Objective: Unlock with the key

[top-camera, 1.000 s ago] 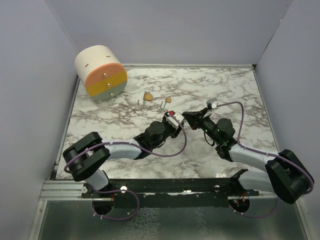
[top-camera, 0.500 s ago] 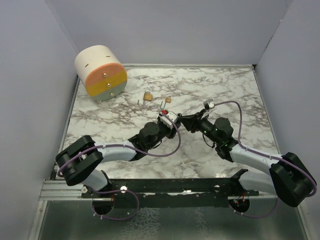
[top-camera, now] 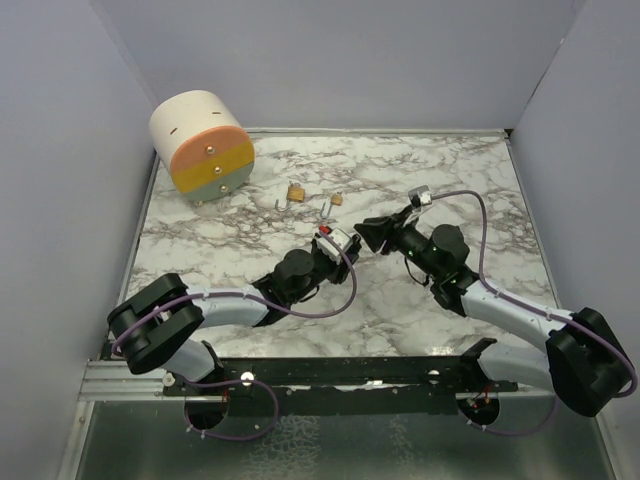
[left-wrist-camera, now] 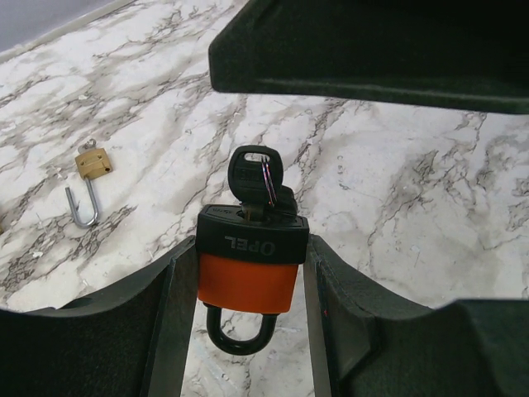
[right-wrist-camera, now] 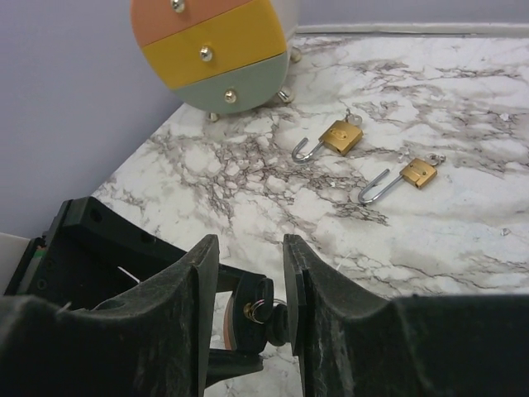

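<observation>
An orange padlock with a black top (left-wrist-camera: pixel 250 269) sits upright between the fingers of my left gripper (left-wrist-camera: pixel 248 285), which is shut on its body. Its black shackle hangs below. A black-headed key (left-wrist-camera: pixel 254 178) on a small ring stands in the keyhole on top. In the top view the padlock (top-camera: pixel 327 238) is at mid-table in the left gripper (top-camera: pixel 335 243). My right gripper (top-camera: pixel 362 232) is open just right of it. In the right wrist view its fingers (right-wrist-camera: pixel 202 273) straddle the key head (right-wrist-camera: pixel 277 318) without closing on it.
Two small brass padlocks with open shackles (top-camera: pixel 295 191) (top-camera: pixel 335 200) lie beyond the grippers. A round drawer unit with pink, yellow and green fronts (top-camera: pixel 200 145) stands at the back left. Purple walls enclose the marble table (top-camera: pixel 450 170).
The left gripper has moved a little left with the padlock. The right gripper has risen a little and tilted higher over the key.
</observation>
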